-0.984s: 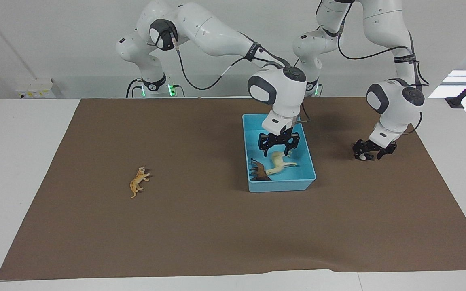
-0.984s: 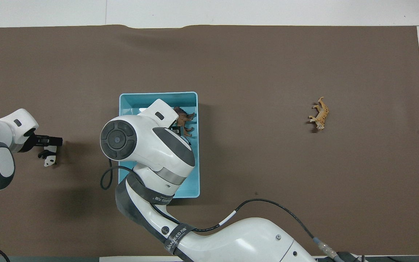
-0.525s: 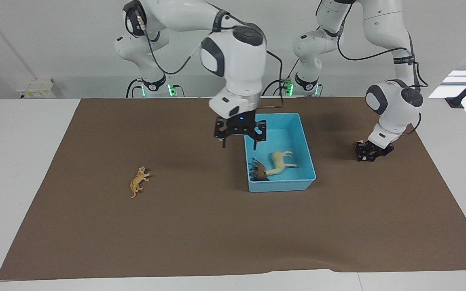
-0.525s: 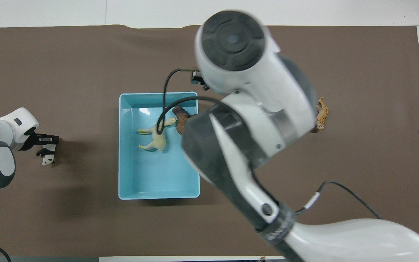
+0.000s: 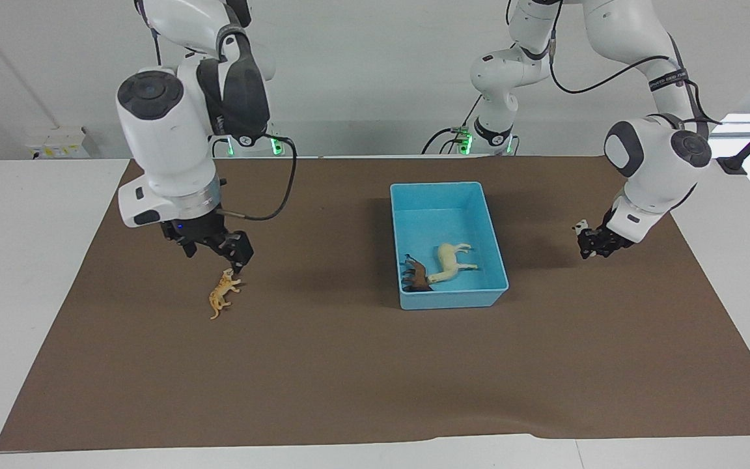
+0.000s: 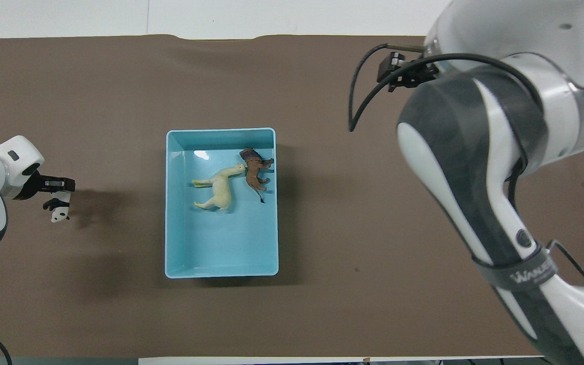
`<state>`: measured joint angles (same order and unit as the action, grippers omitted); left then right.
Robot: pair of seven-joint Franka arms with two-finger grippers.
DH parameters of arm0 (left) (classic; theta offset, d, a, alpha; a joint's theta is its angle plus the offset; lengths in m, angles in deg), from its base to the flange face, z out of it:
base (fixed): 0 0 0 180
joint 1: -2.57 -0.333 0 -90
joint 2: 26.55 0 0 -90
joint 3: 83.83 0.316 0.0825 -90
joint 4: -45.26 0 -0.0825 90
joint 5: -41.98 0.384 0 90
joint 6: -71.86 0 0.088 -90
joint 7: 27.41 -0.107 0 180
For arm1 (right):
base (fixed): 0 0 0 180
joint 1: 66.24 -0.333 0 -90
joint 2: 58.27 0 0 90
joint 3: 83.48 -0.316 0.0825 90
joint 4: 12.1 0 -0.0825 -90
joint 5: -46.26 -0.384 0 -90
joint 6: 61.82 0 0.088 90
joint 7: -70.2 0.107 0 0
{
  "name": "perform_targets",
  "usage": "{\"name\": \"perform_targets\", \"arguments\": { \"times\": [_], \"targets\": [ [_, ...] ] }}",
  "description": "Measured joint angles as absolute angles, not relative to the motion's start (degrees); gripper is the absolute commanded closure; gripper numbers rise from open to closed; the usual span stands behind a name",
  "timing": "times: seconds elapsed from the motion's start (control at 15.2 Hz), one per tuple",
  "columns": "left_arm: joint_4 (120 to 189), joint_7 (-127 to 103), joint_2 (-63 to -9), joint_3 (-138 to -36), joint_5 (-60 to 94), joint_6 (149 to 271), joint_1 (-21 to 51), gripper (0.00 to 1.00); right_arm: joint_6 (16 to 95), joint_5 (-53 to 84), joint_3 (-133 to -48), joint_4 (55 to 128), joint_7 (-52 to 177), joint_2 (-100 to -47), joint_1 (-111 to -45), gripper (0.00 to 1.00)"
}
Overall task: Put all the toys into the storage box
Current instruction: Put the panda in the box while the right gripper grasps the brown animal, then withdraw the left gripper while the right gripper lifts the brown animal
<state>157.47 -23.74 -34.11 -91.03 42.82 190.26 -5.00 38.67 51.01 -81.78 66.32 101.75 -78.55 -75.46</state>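
The light blue storage box [image 5: 453,299] stands mid-table and also shows in the overhead view [image 6: 221,243]. Inside it lie the cream-white horse [image 5: 451,258] [image 6: 219,186] and the brown lion [image 5: 416,275] [image 6: 254,170], touching each other. The orange tiger [image 5: 223,294] lies on the mat toward the right arm's end; my right arm hides it in the overhead view. My right gripper [image 5: 215,257] hangs open high above the mat near the tiger. My left gripper [image 5: 594,246] [image 6: 57,188] is shut on the tiny panda [image 5: 581,227] [image 6: 59,214], held just above the mat at the left arm's end.
A brown mat [image 5: 375,378] covers most of the white table. My right arm fills one side of the overhead view [image 6: 474,167].
My right gripper left the horse in the box, rose and swung across toward the tiger. My left gripper closed on the panda and lifted it slightly.
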Motion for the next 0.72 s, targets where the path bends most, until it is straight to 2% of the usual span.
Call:
{"name": "perform_targets", "arguments": {
  "times": [0.13, 0.26, 0.39, 0.52, 0.72],
  "targets": [
    [153.1, -9.8, -34.0, -91.5, 42.2, 185.9, 2.6, 1.00, 44.2, 51.0, -81.8, 73.3, 104.5, -76.8, -73.0, 0.00],
    [151.7, 1.3, -34.0, -91.7, 41.1, 185.0, 9.1, 0.98, 51.9, 50.7, -81.8, 80.9, 108.2, -75.8, -70.4, 0.00],
    [151.8, 9.5, -34.1, -91.8, 40.7, 185.4, 13.6, 0.85, 59.2, 49.8, -81.8, 88.1, 112.2, -75.7, -69.7, 0.00],
    [153.9, 14.1, -33.9, -91.8, 40.7, 188.7, 16.4, 0.00, 64.0, 49.8, -82.1, 93.3, 112.9, -75.6, -70.0, 0.00],
    [160.0, 16.1, -32.9, -91.7, 40.6, 195.6, 17.9, 0.00, 69.2, 49.8, -82.3, 98.1, 110.1, -74.3, -71.3, 0.00]
  ]
}}
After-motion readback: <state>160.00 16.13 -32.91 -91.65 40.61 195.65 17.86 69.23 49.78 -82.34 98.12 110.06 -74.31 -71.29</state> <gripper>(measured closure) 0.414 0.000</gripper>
